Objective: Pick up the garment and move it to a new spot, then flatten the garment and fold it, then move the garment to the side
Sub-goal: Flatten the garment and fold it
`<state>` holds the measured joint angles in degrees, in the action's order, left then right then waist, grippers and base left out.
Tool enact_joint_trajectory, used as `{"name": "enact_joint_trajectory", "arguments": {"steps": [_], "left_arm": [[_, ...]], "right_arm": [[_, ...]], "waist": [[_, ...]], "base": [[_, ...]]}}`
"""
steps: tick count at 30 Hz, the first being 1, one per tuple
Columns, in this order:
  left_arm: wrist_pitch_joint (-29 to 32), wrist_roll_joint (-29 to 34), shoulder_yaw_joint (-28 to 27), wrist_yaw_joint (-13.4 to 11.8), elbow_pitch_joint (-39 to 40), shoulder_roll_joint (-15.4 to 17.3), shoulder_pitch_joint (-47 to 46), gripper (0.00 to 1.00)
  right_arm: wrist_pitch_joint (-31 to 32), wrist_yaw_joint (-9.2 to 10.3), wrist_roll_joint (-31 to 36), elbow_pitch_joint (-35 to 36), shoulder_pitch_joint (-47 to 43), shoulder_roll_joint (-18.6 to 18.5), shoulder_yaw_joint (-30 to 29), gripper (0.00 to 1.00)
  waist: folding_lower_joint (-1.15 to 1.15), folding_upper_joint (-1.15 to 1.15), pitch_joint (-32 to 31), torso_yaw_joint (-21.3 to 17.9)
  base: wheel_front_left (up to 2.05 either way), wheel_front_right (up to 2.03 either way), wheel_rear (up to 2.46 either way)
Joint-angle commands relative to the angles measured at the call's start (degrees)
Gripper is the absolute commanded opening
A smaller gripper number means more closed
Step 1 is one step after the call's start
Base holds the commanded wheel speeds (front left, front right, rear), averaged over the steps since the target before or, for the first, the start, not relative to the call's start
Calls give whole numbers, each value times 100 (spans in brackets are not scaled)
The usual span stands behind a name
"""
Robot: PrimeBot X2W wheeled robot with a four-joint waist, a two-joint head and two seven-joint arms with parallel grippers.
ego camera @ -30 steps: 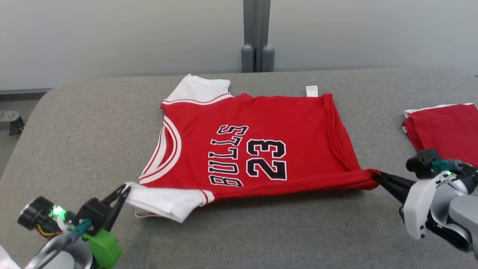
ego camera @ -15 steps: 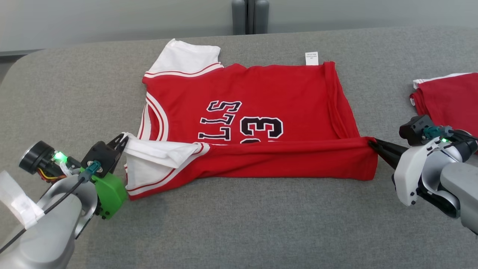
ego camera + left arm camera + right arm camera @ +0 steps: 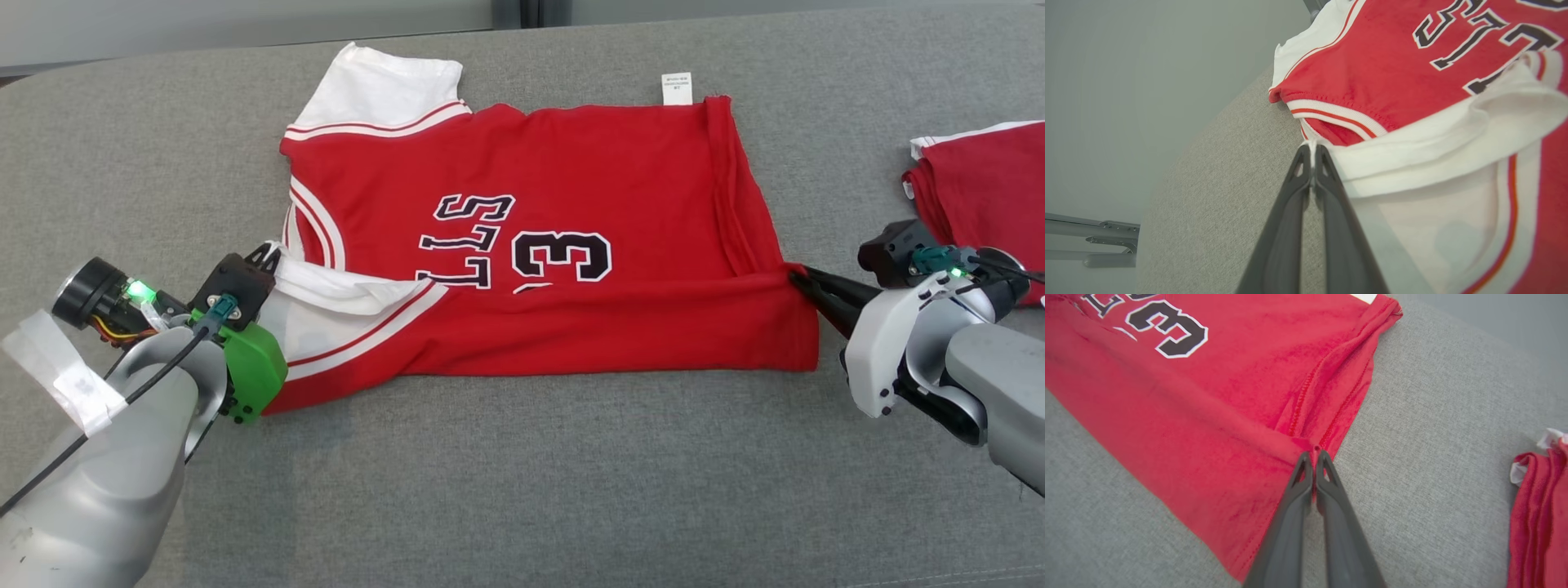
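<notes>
Left gripper (image 3: 265, 257) pinches white sleeve (image 3: 326, 286) at 9 o'clock, right gripper (image 3: 796, 278) pinches hem corner (image 3: 780, 282) at 3 o'clock, of red printed jersey (image 3: 571, 180) on grey fabric table (image 3: 522, 490); advise carrying both toward 12 o'clock evenly, edge taut.

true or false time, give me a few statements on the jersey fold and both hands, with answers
1. The left hand is shut on the jersey at its white sleeve. True.
2. The right hand is open above the jersey. False: it is shut on the jersey's red corner.
3. A folded-over layer covers part of the black lettering. True.
4. The second red garment lies on top of the jersey. False: it lies apart, to the right.
</notes>
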<state>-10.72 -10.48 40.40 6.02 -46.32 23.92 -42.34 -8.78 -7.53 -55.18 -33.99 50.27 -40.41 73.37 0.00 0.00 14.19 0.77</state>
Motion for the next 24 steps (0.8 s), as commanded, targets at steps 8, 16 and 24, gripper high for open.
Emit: {"name": "enact_joint_trajectory", "arguments": {"steps": [8, 16, 24], "left_arm": [[-325, -194, -210, -440, -527, -324, -222, 100], [-445, -1034, -1600, -1113, 1100, -665, 698, 100], [-438, -893, -2962, -1278, 3218, -1401, 2321, 100]], "right_arm": [[-575, 7, -343, -546, 60, 230, -359, 100], [-637, 7, 365, -122, -680, 490, -2538, 100], [-640, 7, 2203, 1165, -2574, 1474, -5438, 100]], "waist": [[0, 0, -114, 70], [0, 0, -471, 124], [0, 0, -766, 98]], "base": [[0, 0, 0], [0, 0, 0], [0, 0, 0]]}}
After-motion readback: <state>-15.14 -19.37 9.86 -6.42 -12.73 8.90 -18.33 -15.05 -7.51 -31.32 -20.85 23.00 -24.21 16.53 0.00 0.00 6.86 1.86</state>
